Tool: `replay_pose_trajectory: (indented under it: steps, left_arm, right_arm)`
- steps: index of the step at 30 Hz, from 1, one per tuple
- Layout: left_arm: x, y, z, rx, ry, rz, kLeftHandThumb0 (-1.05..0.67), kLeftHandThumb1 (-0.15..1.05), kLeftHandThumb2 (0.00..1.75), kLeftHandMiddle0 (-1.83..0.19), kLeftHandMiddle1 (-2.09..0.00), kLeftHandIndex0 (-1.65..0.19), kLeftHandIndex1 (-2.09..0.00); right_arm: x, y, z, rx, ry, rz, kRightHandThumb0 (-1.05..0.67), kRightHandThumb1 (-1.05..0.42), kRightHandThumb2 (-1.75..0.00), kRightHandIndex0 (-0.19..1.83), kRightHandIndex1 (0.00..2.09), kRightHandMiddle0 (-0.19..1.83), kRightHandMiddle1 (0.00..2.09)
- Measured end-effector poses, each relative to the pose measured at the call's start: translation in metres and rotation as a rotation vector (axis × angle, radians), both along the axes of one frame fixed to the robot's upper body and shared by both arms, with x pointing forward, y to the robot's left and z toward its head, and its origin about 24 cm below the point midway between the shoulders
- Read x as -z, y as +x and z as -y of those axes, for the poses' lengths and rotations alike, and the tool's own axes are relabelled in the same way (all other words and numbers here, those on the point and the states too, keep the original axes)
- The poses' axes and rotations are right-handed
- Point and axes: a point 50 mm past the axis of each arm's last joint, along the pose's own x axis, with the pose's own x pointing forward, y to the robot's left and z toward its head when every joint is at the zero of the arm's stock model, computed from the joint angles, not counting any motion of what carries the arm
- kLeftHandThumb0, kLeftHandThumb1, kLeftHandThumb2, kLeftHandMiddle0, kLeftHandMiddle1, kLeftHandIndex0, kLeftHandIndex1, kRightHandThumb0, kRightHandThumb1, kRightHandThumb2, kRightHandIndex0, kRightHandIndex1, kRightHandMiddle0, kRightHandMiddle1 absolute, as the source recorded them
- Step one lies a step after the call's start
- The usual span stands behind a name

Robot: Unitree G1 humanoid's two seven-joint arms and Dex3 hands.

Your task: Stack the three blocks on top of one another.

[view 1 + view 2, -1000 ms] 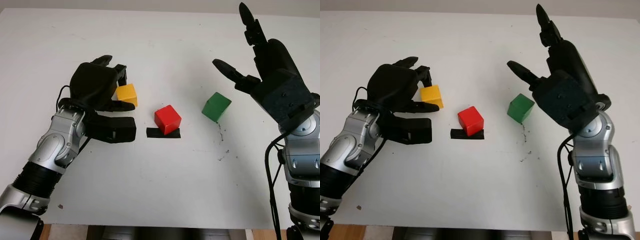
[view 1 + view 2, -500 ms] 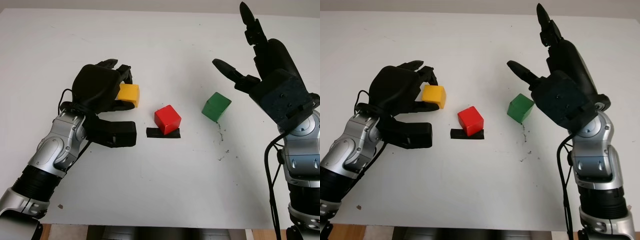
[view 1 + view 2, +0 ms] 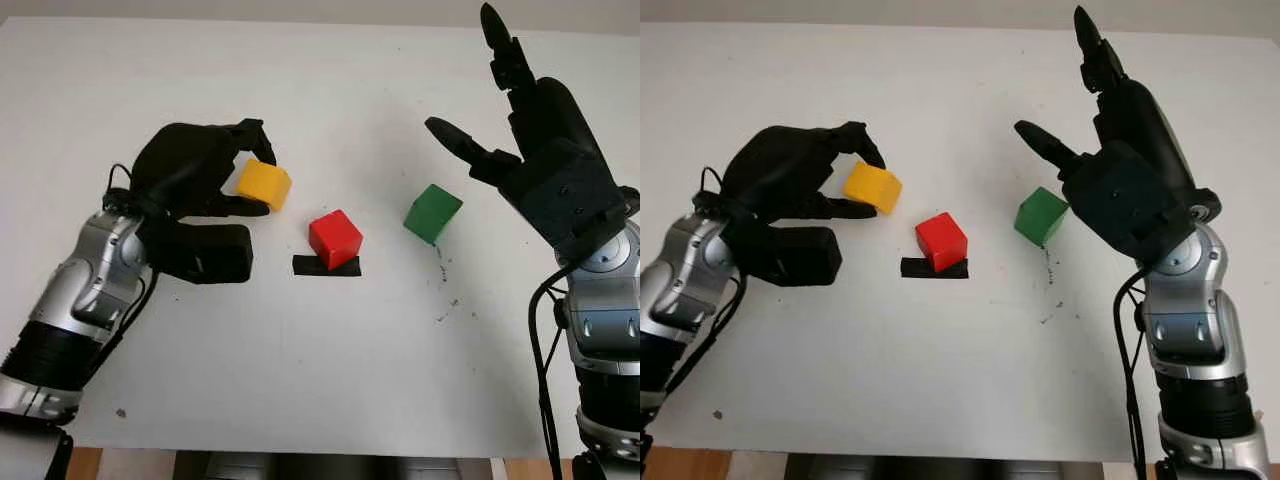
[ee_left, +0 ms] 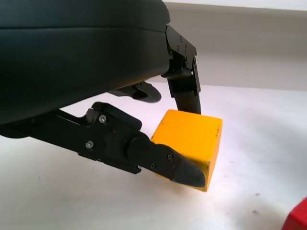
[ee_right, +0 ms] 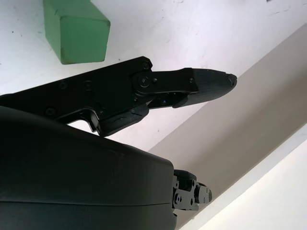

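My left hand is shut on the yellow block, pinching it between fingers and thumb and holding it tilted just above the table, left of the red block. The left wrist view has the yellow block between my fingertips. The red block sits on a strip of black tape at the table's middle. To its right lies the green block, also seen as a green block in the right wrist view. My right hand is open, raised just right of the green block and apart from it.
The white table spreads under everything, with a few dark scuff marks below the green block. Its front edge runs along the bottom of the head views.
My left hand has carried the yellow block a little right toward the red block, tilting it. The right hand has not moved.
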Motion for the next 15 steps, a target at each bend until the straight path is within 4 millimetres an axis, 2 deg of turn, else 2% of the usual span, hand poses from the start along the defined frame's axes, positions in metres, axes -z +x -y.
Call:
replay_pose_trajectory:
  steps: [5, 10, 13, 15]
  left_arm:
    - [-0.026, 0.002, 0.001, 0.084, 0.016, -0.061, -0.43, 1.04, 0.08, -0.43, -0.05, -0.37, -1.28]
    - [-0.041, 0.002, 0.008, 0.139, 0.08, -0.11, -0.44, 1.05, 0.09, -0.41, -0.05, -0.36, -1.28]
    - [-0.055, 0.004, 0.011, 0.161, 0.135, -0.122, -0.45, 1.05, 0.09, -0.43, -0.05, -0.35, -1.37]
    - [-0.065, 0.005, 0.013, 0.179, 0.153, -0.111, -0.44, 1.04, 0.07, -0.44, -0.06, -0.37, -1.35]
  right_arm:
    - [0.001, 0.0, -0.002, -0.007, 0.014, -0.003, -0.68, -1.05, -0.32, -0.09, 0.05, -0.06, 0.06]
    - [0.002, 0.0, -0.002, -0.006, 0.015, -0.007, -0.69, -1.05, -0.31, -0.09, 0.06, -0.06, 0.06]
    - [0.002, 0.0, -0.002, -0.007, 0.014, -0.009, -0.69, -1.05, -0.31, -0.09, 0.05, -0.06, 0.06]
    - [0.002, 0.0, -0.002, -0.007, 0.013, -0.011, -0.68, -1.05, -0.31, -0.08, 0.06, -0.06, 0.06]
